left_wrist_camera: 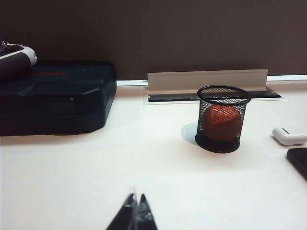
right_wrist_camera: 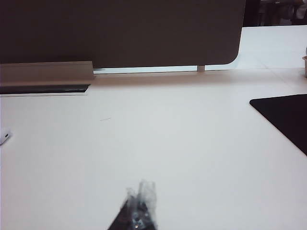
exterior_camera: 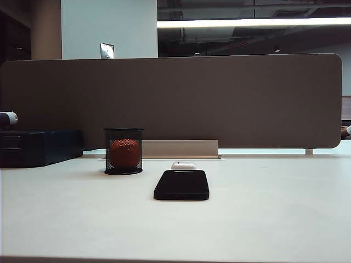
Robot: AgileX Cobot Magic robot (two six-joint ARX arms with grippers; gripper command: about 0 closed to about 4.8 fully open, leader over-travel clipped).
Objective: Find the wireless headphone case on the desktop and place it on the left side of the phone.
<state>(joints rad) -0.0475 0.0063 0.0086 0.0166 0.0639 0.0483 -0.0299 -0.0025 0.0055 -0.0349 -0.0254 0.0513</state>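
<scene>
The left gripper [left_wrist_camera: 135, 211] and the right gripper [right_wrist_camera: 139, 203] are both held level well above the wide white desktop [exterior_camera: 263, 219], tips pinched shut, holding nothing. Out past them, the small shiny white headphone case [exterior_camera: 183, 165] lies just behind the flat black phone [exterior_camera: 181, 185]. A black mesh cup [exterior_camera: 123, 152] holding an orange ball [exterior_camera: 124, 153] stands near the case.

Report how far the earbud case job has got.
Done: nothing yet. The wireless headphone case sits on the desktop just behind the phone, not at its left. In hand: nothing; the left gripper and right gripper are both shut and empty, well above the table, far from the case. Left: reach the case, grip it, and set it on the phone's left, toward the mesh cup.
</scene>
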